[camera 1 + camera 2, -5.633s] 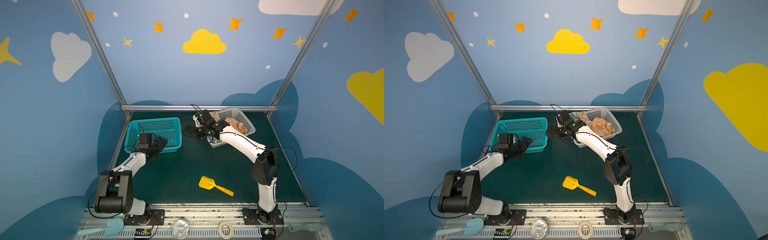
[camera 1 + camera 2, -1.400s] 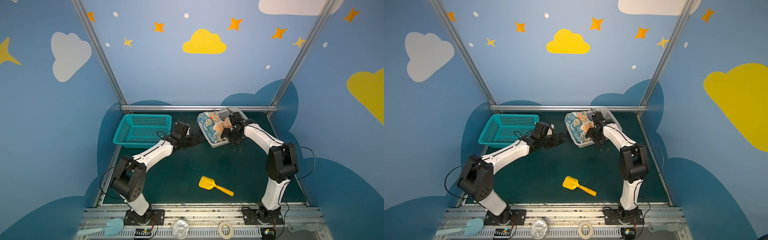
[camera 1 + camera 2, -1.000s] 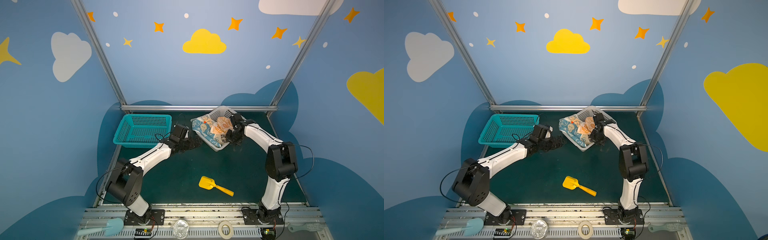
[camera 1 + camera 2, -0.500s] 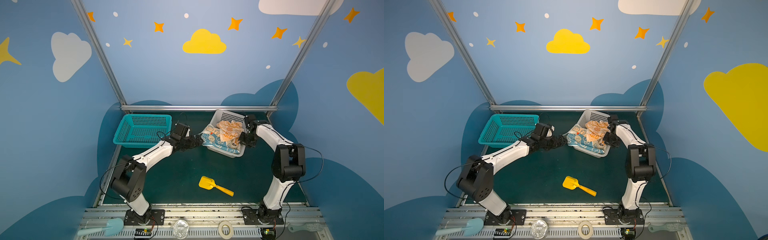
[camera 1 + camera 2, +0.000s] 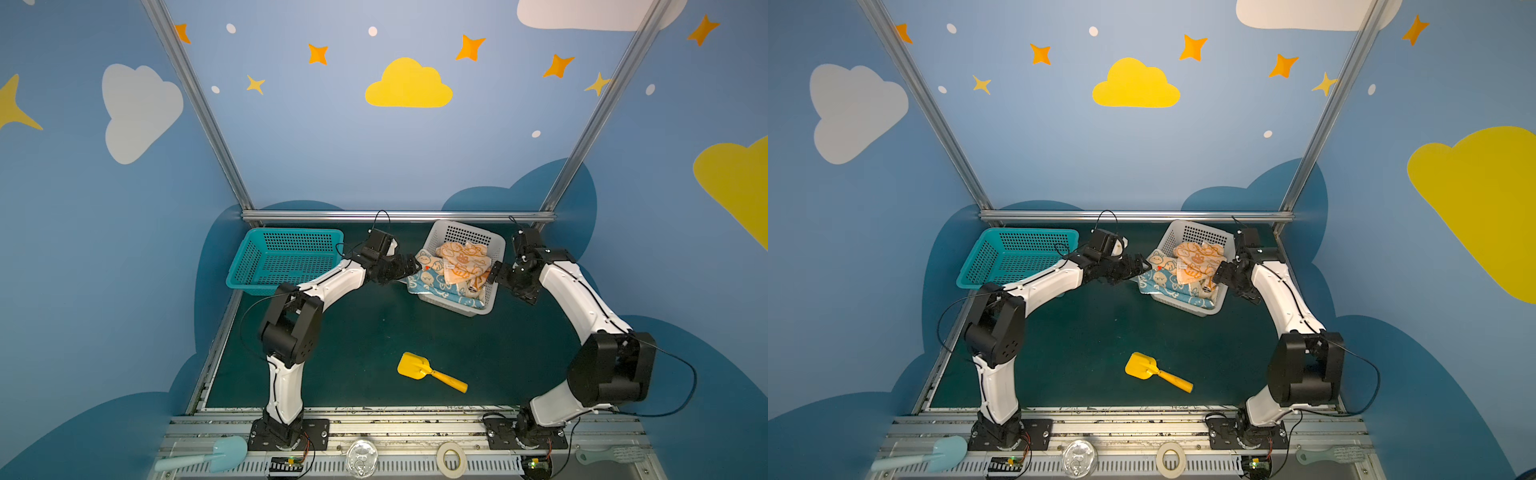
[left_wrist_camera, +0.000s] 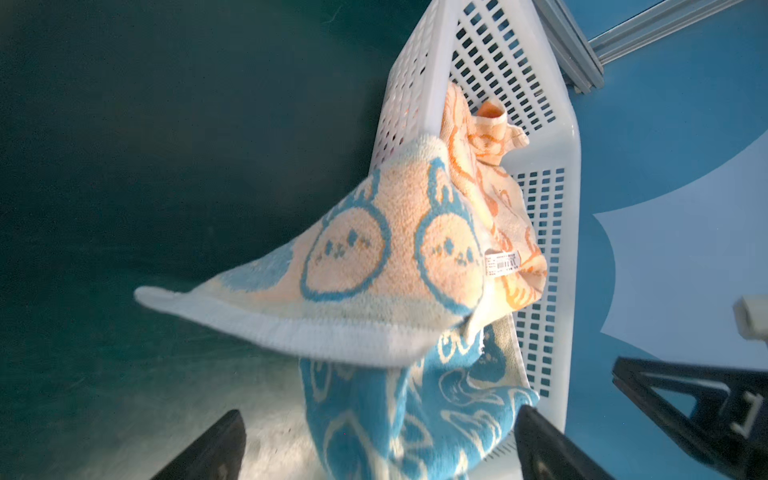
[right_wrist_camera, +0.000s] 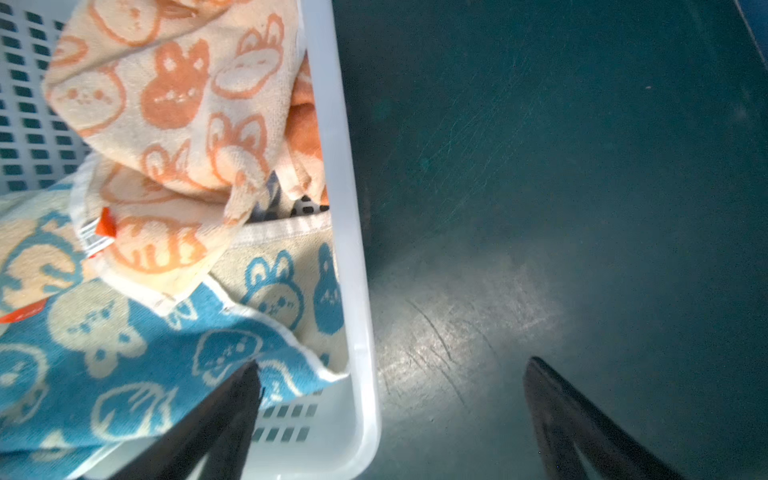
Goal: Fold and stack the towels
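Left tool (image 5: pixel 406 266): jaws apart, at 9 o'clock of the white basket (image 5: pixel 497 254). A hanging fold of the blue-and-cream towel (image 6: pixel 374 266) sits between them, unclamped.
Right tool (image 5: pixel 496 275): jaws apart, at the basket's 3 o'clock, straddling its wall.
Blue-and-cream towel, printed with rabbit faces, drapes over the basket's 9 o'clock rim. Orange-and-cream towel (image 7: pixel 174 95) lies crumpled on top, inside.
White basket at the counter's (image 5: pixel 365 332) 1 o'clock; teal basket (image 5: pixel 286 257) at 11 o'clock; yellow scoop (image 5: pixel 415 368) at 6 o'clock, well apart.
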Robot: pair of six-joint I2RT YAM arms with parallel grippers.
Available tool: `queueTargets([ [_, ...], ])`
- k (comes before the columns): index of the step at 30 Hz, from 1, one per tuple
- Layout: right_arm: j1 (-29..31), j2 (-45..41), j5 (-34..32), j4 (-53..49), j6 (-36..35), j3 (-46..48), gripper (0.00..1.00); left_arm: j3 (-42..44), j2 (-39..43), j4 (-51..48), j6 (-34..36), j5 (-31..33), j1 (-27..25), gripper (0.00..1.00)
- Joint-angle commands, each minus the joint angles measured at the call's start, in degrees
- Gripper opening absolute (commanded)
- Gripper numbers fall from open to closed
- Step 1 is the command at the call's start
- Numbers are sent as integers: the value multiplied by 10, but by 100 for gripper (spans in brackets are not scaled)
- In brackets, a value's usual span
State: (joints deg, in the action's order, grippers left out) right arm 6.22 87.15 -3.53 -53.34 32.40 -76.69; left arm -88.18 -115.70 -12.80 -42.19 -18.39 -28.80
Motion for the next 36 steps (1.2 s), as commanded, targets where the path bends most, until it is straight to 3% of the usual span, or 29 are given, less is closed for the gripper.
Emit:
queueTargets([
  [1,2,-37,27,-5,-4,20,98,-45,-46,4,-13,-32,-9,100],
  [11,-20,-109,33,2,-40,63,98,-155,-129,20,-46,-43,-87,100],
  [17,-33,-144,15,31,-26,91,98,-225,-171,-5,-54,-50,-115,100],
  [22,-33,-172,36,105,-62,119,98,-134,-93,1,-38,-15,-99,100],
  [26,-12,-132,46,100,-67,79,98,-29,-12,27,-37,-13,-63,100],
  [31,54,-61,43,106,-76,20,98,82,90,50,-33,-23,-12,100],
  [36,133,36,23,106,-84,-54,98,134,169,37,-27,-37,16,100],
])
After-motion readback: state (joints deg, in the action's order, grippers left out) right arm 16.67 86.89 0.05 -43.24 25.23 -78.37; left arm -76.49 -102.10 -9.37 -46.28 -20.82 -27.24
